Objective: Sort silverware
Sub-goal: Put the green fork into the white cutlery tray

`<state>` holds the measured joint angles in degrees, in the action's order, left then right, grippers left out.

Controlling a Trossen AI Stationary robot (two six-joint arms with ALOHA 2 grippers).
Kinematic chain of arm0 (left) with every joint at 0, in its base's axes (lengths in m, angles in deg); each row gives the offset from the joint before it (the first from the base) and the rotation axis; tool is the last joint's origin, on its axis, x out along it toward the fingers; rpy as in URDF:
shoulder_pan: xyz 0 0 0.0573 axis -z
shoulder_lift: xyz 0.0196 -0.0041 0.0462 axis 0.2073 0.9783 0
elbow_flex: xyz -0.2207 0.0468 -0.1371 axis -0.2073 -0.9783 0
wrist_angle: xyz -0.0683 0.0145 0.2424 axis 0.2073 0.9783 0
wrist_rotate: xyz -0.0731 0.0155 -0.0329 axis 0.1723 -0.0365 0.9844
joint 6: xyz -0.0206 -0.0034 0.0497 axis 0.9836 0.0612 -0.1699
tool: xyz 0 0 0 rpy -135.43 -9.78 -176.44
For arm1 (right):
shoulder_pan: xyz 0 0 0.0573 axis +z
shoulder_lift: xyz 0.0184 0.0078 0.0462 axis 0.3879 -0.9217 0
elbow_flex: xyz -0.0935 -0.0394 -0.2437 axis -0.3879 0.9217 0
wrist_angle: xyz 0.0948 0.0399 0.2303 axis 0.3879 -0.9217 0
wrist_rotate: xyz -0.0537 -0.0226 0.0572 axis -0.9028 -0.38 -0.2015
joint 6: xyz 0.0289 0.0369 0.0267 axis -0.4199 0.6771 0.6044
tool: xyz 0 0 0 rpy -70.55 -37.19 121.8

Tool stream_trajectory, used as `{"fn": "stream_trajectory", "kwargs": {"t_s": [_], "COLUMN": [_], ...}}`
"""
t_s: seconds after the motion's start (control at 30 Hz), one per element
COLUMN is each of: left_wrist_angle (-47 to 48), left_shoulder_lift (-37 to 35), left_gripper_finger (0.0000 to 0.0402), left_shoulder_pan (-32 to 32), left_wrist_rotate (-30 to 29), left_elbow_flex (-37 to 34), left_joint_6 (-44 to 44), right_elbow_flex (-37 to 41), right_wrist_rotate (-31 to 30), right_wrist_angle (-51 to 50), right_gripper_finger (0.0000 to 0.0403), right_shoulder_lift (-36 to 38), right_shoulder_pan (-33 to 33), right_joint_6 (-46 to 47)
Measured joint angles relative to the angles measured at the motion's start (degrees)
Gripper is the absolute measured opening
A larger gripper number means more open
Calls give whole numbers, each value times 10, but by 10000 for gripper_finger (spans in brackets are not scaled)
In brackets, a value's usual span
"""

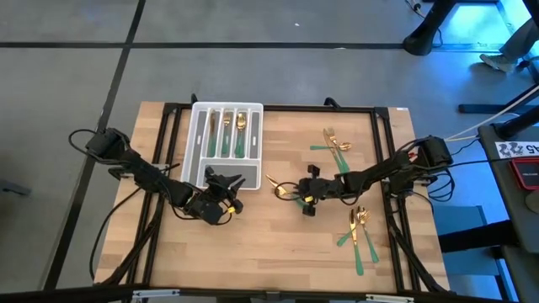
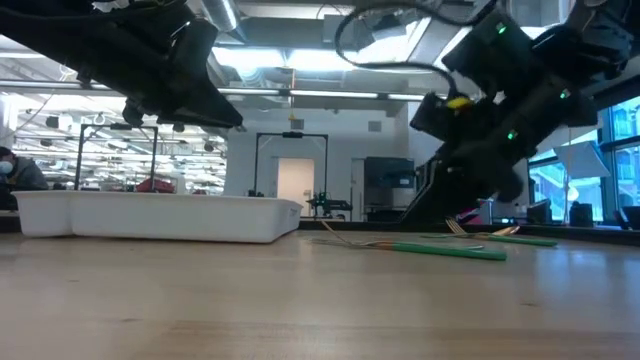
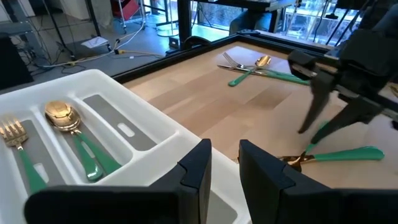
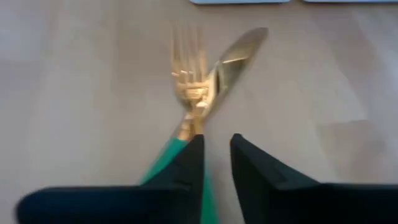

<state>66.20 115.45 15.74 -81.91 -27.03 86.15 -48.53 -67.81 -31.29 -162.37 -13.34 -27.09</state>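
Observation:
A gold fork and a gold knife with green handles lie crossed on the table's middle. My right gripper points down at their handles, open by a narrow gap, and a green handle shows in that gap. The left wrist view shows it at the neck of a flat-lying handle. My left gripper hovers over the near end of the white tray, slightly open and empty. A spoon and a fork lie in the tray. My right gripper comes at the crossed pieces from above with a finger on either side of a green handle. Both pieces lie flat on the table. I cannot tell whether the fingers touch the handle.
More silverware lies in two small heaps on the table's right side: one toward the far edge, one toward the near edge. The tray stands at the far left. Bare wood runs along the near edge between the arms.

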Motion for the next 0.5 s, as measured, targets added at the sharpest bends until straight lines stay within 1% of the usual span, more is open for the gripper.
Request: {"fn": "stream_trajectory", "kwargs": {"t_s": [0.1, 0.17, 0.27, 0.33, 0.43, 0.5], "left_wrist_angle": [0, 0, -1, -1, -1, -1], "left_shoulder_lift": [0, 0, 0, 0, 0, 0], "left_gripper_finger": [69, 69, 69, 69, 69, 69], "left_shoulder_pan": [0, 0, 0, 0, 0, 0], "left_wrist_rotate": [0, 0, 0, 0, 0, 2], "left_elbow_flex": [0, 0, 0, 0, 0, 0], "left_joint_6": [1, 1, 2, 8, 14, 14], "right_elbow_flex": [0, -1, -2, -2, -2, -2], "right_wrist_rotate": [9, 33, 92, 120, 132, 120], "right_wrist_angle": [-6, 2, 32, 49, 54, 53], "right_gripper_finger": [111, 116, 115, 110, 100, 95], "right_shoulder_lift": [-12, -22, -41, -52, -61, -58], "right_shoulder_pan": [-14, -26, -42, -50, -56, -55], "right_joint_6": [-13, -13, -13, -14, -16, -18]}}
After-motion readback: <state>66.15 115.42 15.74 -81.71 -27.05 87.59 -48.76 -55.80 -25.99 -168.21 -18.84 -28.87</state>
